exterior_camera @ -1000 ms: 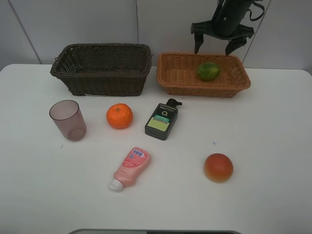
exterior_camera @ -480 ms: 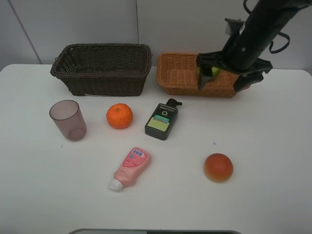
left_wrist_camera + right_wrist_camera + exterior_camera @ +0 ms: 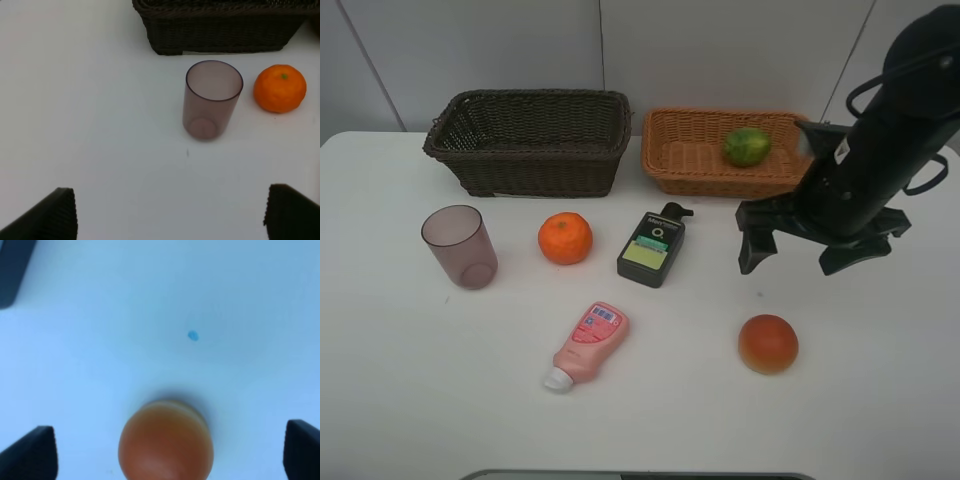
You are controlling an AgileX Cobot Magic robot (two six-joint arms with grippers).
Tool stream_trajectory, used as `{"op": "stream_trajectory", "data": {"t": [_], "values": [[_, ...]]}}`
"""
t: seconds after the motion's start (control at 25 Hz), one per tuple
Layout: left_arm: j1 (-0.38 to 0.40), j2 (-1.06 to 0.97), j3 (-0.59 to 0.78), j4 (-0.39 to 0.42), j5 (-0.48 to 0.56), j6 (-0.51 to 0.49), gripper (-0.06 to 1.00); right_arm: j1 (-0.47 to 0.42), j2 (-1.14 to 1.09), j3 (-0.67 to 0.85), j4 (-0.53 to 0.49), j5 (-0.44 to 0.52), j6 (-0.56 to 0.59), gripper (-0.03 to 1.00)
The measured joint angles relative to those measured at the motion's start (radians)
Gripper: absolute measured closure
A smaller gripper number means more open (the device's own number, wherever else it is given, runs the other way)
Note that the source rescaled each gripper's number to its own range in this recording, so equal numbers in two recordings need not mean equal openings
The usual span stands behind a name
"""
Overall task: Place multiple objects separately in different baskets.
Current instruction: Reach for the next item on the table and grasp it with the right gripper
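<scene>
Exterior high shows you the white surface [image 3: 880, 400], the dark brown basket [image 3: 540, 170] at 11 o'clock, the tan basket [image 3: 720, 185] at 1 o'clock. Your right fingers [image 3: 752, 250] spread wide and empty at 3 o'clock; your left fingers [image 3: 50, 215], wide too, hold nothing. You see the cup [image 3: 460, 247] at 9 o'clock, bottle [image 3: 653, 247] at centre, tube [image 3: 588, 343] at 6 o'clock, peach [image 3: 768, 343] at 5 o'clock, orange [image 3: 565, 238] beside the bottle, lime [image 3: 747, 146] inside the tan basket.
</scene>
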Motion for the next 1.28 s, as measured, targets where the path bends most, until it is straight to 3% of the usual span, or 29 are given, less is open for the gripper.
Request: {"op": "stream_trajectory", "data": {"t": [0.4, 0.84, 1.28], "values": [[0.0, 0.0, 0.0, 0.0, 0.0, 0.0, -0.02, 0.07, -0.005, 0.179, -0.045, -0.161, 0.185, -0.03], [0.0, 0.0, 0.0, 0.0, 0.0, 0.0, -0.02, 0.069, 0.032, 0.218, -0.1, -0.247, 0.271, -0.03], [0.0, 0.0, 0.0, 0.0, 0.0, 0.0, -0.02, 0.108, 0.107, 0.218, -0.085, -0.321, 0.279, -0.03]]}}
